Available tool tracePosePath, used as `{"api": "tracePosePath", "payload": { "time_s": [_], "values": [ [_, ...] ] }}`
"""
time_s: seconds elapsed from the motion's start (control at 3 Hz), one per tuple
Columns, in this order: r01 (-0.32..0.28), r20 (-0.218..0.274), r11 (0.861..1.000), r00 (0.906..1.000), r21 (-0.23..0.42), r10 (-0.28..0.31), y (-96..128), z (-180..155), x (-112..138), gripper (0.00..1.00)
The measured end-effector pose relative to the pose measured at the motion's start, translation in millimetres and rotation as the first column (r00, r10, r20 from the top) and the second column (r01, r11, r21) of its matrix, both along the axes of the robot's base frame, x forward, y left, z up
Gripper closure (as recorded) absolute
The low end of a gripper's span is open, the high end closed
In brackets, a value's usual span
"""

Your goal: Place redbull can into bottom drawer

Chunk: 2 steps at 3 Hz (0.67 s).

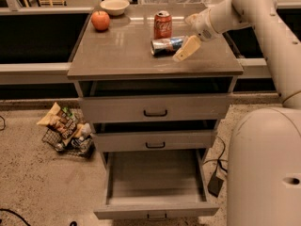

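Observation:
The redbull can [166, 45] lies on its side on the cabinet top, silver end to the left, just in front of the red Coca-Cola can [163, 24]. My gripper [189, 35] hangs over the cabinet top right next to the can's right end. It is open, with one cream finger [185, 49] slanting down beside the can and the other above it. It holds nothing. The bottom drawer [155, 178] is pulled out and its flat inside is bare. The two drawers above it are a little ajar.
An apple [100, 20] and a white bowl [115, 6] sit at the back left of the cabinet top [117, 55]. A wire basket of snack bags [66, 128] lies on the floor to the left. A cable and a black box [215, 183] lie right of the drawer. My white base [263, 168] fills the lower right.

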<state>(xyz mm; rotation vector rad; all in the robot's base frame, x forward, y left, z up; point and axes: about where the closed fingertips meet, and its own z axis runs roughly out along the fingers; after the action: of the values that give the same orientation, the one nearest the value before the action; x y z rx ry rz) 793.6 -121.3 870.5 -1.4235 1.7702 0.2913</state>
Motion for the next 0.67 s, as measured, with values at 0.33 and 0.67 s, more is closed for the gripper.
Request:
{"api": "tracePosePath", "payload": {
  "time_s": [0.33,0.67],
  "values": [
    [0.003,-0.007,1.000,1.0000,0.025,-0.003,9.3,-9.3,8.3,0.00],
    [0.007,-0.018,1.000,0.9998,0.030,-0.006,16.7,-19.1,16.0,0.00]
  ]
}}
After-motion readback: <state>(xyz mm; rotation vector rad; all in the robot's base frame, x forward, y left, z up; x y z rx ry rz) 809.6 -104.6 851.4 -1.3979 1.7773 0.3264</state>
